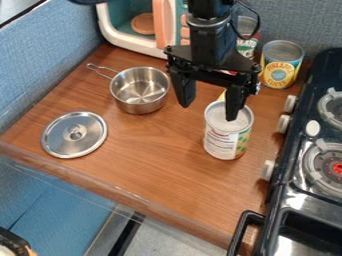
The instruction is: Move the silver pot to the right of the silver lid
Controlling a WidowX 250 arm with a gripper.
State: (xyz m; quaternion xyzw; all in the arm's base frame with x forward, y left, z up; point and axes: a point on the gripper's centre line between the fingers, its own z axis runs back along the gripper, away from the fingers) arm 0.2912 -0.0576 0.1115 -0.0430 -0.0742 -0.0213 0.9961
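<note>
Because the gripper (209, 112) hangs with its fingers spread near the white-labelled can (228, 136), it would do well to clear that can's rim before crossing to the silver pot (139, 90), which sits upright behind and to the right of the silver lid (75, 134). Pinching the pot's near wall, one finger inside, seems surest; the thin handle (101, 71) could let it swing. A low carry toward the camera, then a level release beside the lid, should suit.

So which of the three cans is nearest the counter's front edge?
The lone white-and-green can; the yellow-labelled can and the can beside it stand farther back.
</note>
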